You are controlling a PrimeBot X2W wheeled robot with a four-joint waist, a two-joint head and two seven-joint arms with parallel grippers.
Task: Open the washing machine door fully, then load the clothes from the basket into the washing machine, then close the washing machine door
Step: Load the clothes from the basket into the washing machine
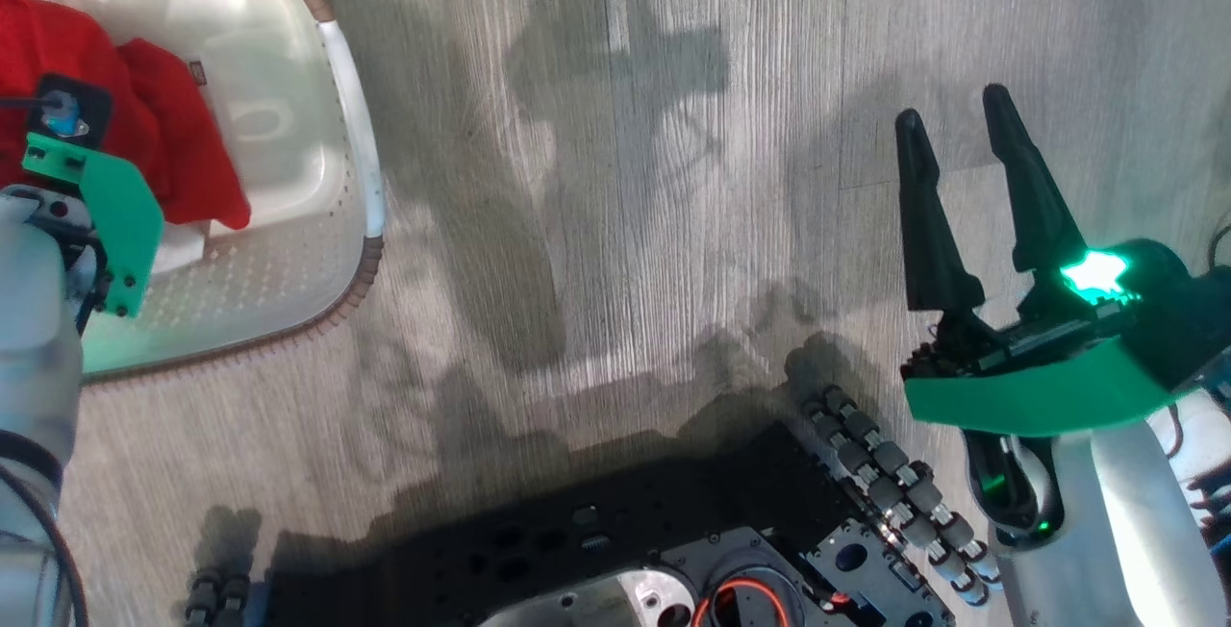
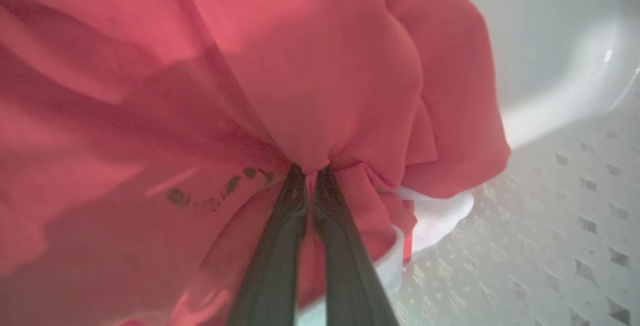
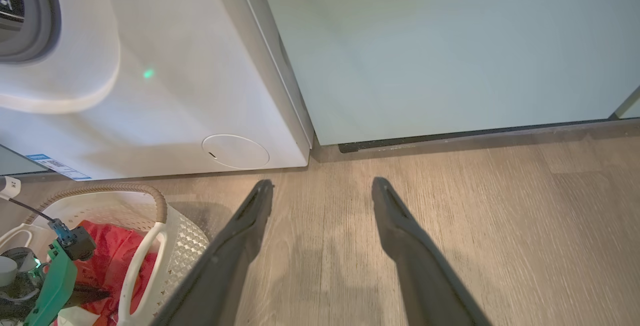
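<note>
1. Now, head view, 10 o'clock: the basket stands on the wooden floor. The clothes lie heaped in its 9 o'clock half; the other half shows bare perforated wall.
2. Left wrist view, centre: my left gripper has its fingers pressed together on a pinch of the red cloth. Creases radiate from the tips. A white band of the garment lies just beside them at 4 o'clock.
3. Handling, my judgement:
   - The fabric is soft, limp and light, with no stiffness to lean on.
   - It should drape and hang below the pinch.
   - It is not fragile, and the matte weave looks unlikely to slide.
   - A thin pinch could pull free if the rest snags.
4. Where to hold, my judgement:
   - This bunched fold near the middle of the heap seems sound.
   - It is thicker than the hem, so there is more between my pads.
   - Loose ends will dangle, so the lift must carry them over the brown rim.
5. Head view, 3 o'clock: my right gripper hangs over the floor, well apart from the basket. Its fingers are spread and nothing lies between them.
6. Right wrist view, 11 o'clock: the washing machine stands near the basket, which sits at 8 o'clock. Its grey gasket shows at 10 o'clock.
</note>
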